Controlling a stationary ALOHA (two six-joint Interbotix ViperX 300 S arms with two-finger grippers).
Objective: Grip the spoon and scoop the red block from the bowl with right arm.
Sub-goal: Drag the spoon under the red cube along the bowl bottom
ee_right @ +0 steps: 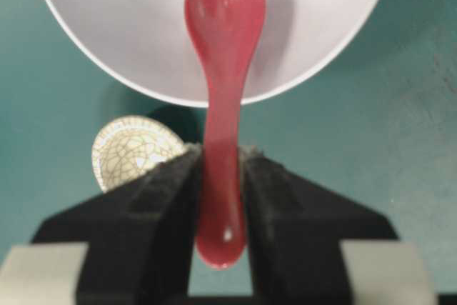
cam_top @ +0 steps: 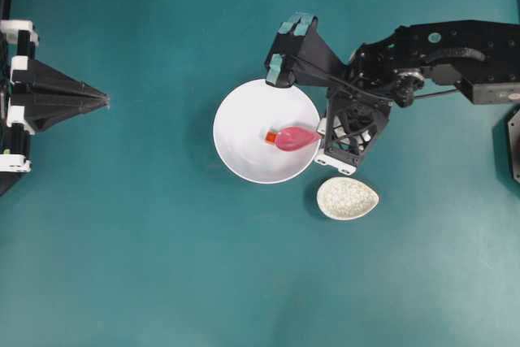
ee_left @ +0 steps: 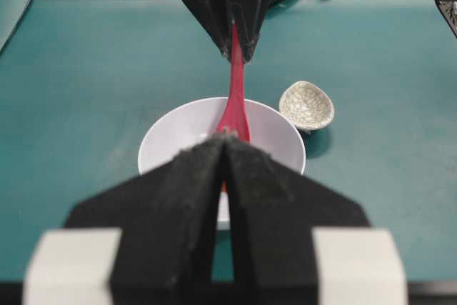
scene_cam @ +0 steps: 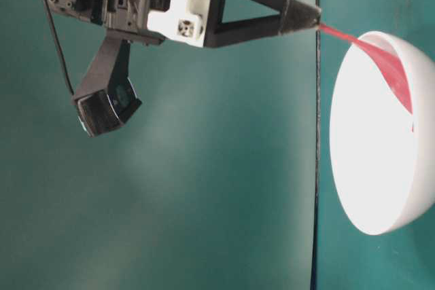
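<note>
Spoon (ee_right: pixel 223 69), glossy pink-red plastic, pinched by its straight handle in right claw (ee_right: pixel 218 198), angled down so oval scoop sits inside smooth white bowl (cam_top: pixel 236 148), touching tiny red block (cam_top: pixel 270 137), prob. to slide under it. Left claw (ee_left: pixel 227 158) closed w/ nothing in it, parked far left.

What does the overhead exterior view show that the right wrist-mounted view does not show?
Only the overhead view shows the tiny orange-red cube at the scoop's tip and the shut left gripper far away. Only the right wrist view shows the right gripper shut on the handle, whose end sticks out behind the fingers. Both show the glossy pink-red plastic spoon, the round white bowl and the speckled teardrop dish.
</note>
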